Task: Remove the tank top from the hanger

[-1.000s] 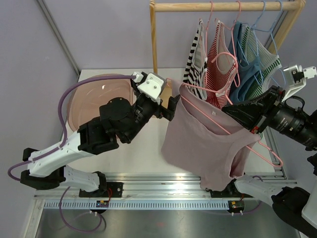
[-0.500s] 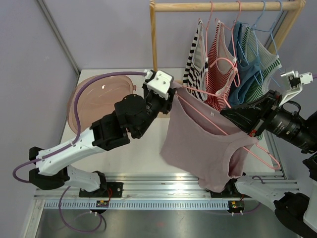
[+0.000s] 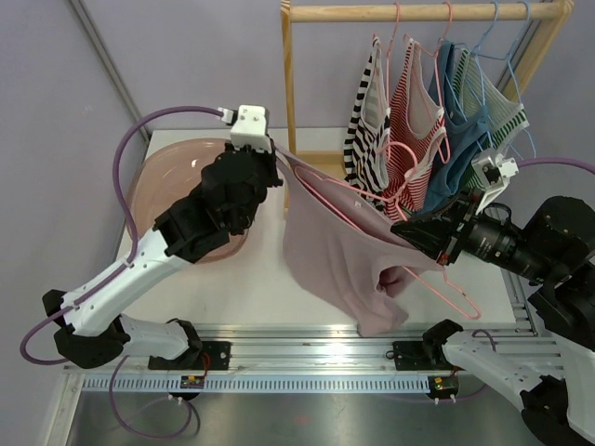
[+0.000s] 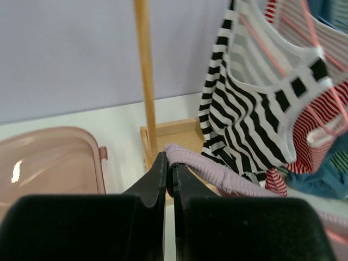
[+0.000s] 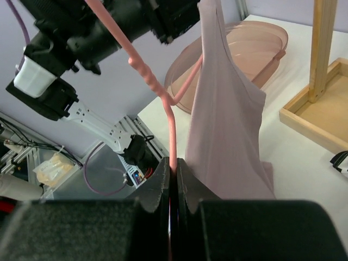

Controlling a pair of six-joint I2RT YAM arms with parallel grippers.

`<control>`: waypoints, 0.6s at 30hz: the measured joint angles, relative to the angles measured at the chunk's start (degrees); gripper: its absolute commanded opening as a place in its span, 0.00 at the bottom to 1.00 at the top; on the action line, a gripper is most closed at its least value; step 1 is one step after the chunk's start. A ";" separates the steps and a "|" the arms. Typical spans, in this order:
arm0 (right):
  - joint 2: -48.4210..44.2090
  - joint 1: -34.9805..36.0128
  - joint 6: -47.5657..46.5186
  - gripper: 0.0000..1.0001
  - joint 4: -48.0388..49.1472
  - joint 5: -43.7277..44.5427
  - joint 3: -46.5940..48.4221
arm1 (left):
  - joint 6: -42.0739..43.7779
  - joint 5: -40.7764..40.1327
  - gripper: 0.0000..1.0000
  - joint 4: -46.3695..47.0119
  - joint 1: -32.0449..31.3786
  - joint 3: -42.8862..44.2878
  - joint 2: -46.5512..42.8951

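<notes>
Top view, left gripper: my left gripper [image 3: 279,158] is raised above the white counter [image 3: 232,288], pinched tight on one shoulder strap of the soft mauve tank top [image 3: 330,255].
Top view, tank top: the mauve tank top hangs in the air between my two arms. It is pulled up to the left at the strap and droops over the thin pink hanger [image 3: 460,297].
Top view, right gripper: my right gripper [image 3: 406,235] is clamped on the pink hanger at the cloth's right side.
Top view, surroundings: a round translucent pink basin [image 3: 149,190] lies beneath my left arm. Behind stands a wooden clothes rack [image 3: 418,11] with a black-and-white striped top [image 3: 367,130] hanging on it.
Left wrist view: my fingers meet on the mauve strap [image 4: 217,174], which runs off to the right. The rack's post and the striped top are behind.
Right wrist view: my fingers are closed on the hanger's rod [image 5: 169,125], which rises upward. The mauve cloth hangs just right of it.
</notes>
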 measured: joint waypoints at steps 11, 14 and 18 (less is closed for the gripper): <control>-9.68 0.00 0.13 0.00 18.01 -3.54 -18.64 | -13.84 6.56 0.00 -7.26 9.40 -6.43 -5.18; -12.22 0.00 2.36 0.00 26.93 -2.54 -26.75 | -14.36 15.52 0.00 -4.50 10.27 -14.14 -9.86; -12.41 0.00 6.73 0.00 45.35 -0.98 -38.56 | -14.38 30.71 0.00 0.07 9.88 -24.09 -17.16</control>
